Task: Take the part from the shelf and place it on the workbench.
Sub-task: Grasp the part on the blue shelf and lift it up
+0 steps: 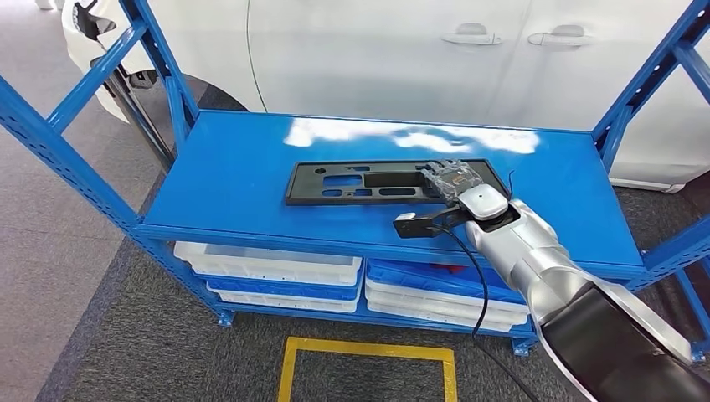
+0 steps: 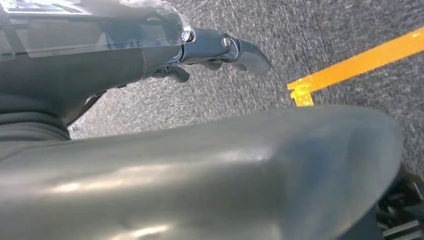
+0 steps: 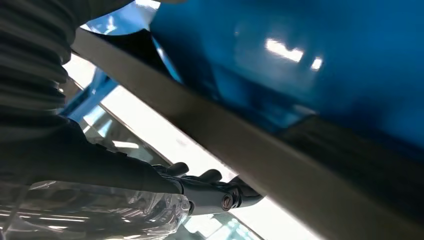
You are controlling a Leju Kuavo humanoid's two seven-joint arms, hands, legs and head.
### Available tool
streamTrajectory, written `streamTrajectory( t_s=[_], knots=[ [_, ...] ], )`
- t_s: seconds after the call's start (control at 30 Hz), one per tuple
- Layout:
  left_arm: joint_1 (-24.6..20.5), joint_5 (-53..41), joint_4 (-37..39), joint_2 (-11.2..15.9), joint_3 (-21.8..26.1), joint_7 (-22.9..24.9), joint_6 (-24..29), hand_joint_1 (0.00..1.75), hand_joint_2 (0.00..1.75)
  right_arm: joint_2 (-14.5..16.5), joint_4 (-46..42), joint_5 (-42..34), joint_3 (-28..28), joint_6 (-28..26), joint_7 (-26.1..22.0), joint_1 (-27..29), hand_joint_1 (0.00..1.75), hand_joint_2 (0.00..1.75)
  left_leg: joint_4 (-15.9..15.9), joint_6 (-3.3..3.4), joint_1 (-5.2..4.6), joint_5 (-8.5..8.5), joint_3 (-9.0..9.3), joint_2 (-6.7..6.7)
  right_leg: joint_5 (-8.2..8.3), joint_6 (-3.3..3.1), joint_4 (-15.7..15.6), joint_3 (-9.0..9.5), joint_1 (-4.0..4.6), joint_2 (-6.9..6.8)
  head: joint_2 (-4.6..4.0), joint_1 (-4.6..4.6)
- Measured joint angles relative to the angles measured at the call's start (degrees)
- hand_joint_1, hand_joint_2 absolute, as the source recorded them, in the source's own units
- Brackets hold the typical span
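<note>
On the blue steel shelf [image 1: 251, 176], the right hand [image 1: 456, 186] meets the flat black plastic panel [image 1: 368, 182]. Whether its fingers [image 1: 444, 172] grip cannot be told. It should clamp the edge firmly, lifting level.

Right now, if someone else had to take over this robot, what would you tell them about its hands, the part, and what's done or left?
Right hand: reached over the right end of the black part, fingers at its edge; whether they grip it, I cannot tell.
Left hand: hanging over the floor, holding nothing, fingers apart.
Part: lying flat on the blue shelf.
Done: the reach to the part.
Left: grasp it, lift it, carry it to the workbench and set it down.
</note>
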Motion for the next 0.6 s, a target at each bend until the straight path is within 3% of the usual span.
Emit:
streamTrajectory(
  t_s=[0.07, 0.13, 0.17, 0.2, 0.23, 0.3, 0.33, 0.47, 0.53, 0.6],
  knots=[
    [-0.03, -0.01, 0.0, -0.02, -0.15, -0.13, -0.08, 0.0, 0.0, 0.31, 0.3, 0.1, 0.0, 0.31, 0.64, 0.21, 0.03, 1.75, 7.07, -0.45, 0.14, -3.67, -3.18, 0.04, 0.01, -0.4, -0.06, 0.04, 0.02, -0.02, 0.0, 0.0],
    [-0.07, -0.03, 0.0, -0.03, -0.31, -0.29, -0.2, 0.0, 0.0, 0.51, 0.57, 0.4, -0.01, 1.07, 1.23, 0.5, 0.78, 1.75, 13.65, -0.67, 0.19, -5.83, -6.33, 0.04, -0.02, -0.49, -0.04, 0.08, 0.11, -0.01, 0.0, 0.01],
    [-0.09, -0.04, 0.0, -0.03, -0.35, -0.38, -0.26, 0.0, 0.0, 0.55, 0.66, 0.59, -0.02, 1.57, 1.44, 0.56, 1.22, 1.75, 14.13, -0.67, 0.2, -5.34, -6.62, 0.04, -0.05, -0.49, -0.03, 0.16, 0.14, -0.01, 0.0, 0.01],
    [-0.14, -0.03, 0.0, -0.03, -0.38, -0.49, -0.3, 0.0, 0.0, 0.61, 0.75, 0.75, -0.02, 2.04, 1.62, 0.55, 1.62, 1.75, 12.17, -0.58, 0.2, -3.78, -5.72, 0.04, -0.1, -0.44, -0.02, 0.29, 0.14, -0.01, 0.0, 0.01],
    [-0.23, -0.01, 0.0, -0.03, -0.39, -0.63, -0.34, 0.0, 0.0, 0.66, 0.83, 0.9, -0.03, 2.49, 1.7, 0.51, 1.73, 1.75, 8.24, -0.4, 0.2, -1.61, -3.79, 0.04, -0.17, -0.36, -0.01, 0.46, 0.15, -0.01, 0.0, 0.01],
    [-0.57, 0.07, 0.0, -0.03, -0.41, -0.91, -0.38, 0.0, 0.0, 0.75, 0.99, 1.14, -0.05, 3.04, 1.69, 0.44, 1.75, 1.75, 0.37, 0.12, 0.07, 1.32, 0.11, 0.03, -0.33, 0.02, 0.09, 0.63, 0.34, 0.02, 0.0, 0.01],
    [-0.72, 0.09, 0.0, -0.03, -0.42, -0.99, -0.4, 0.0, 0.0, 0.78, 1.06, 1.26, -0.08, 3.17, 1.62, 0.36, 1.75, 1.75, -1.77, 0.38, -0.02, 1.79, 1.16, 0.01, -0.35, 0.28, 0.12, 0.61, 0.44, 0.03, 0.0, 0.01],
    [-0.91, 0.18, 0.0, -0.02, -0.42, -1.09, -0.49, 0.0, 0.0, 0.9, 1.28, 1.71, -0.13, 3.44, 1.28, -0.12, 1.75, 1.75, -2.88, 1.59, 0.04, 1.97, 1.6, 0.02, -0.88, 1.49, 0.66, 0.43, 0.44, 0.05, 0.0, 0.01],
    [-1.0, 0.2, 0.0, -0.03, -0.42, -1.19, -0.5, 0.0, 0.0, 0.92, 1.39, 1.82, -0.14, 3.7, 1.08, -0.26, 1.75, 1.75, -3.19, 2.12, 0.2, 2.26, 1.66, 0.07, -3.57, 1.97, 4.83, -1.38, 0.29, 0.04, 0.0, 0.01],
    [-1.01, 0.24, 0.0, -0.03, -0.42, -1.3, -0.5, 0.0, 0.0, 0.92, 1.46, 1.85, -0.17, 3.81, 0.94, -0.26, 1.75, 1.75, -3.16, 2.28, 0.15, 2.3, 1.53, 0.08, -7.23, 2.26, 12.56, -4.95, 0.19, 0.03, 0.0, 0.01]
  ],
)
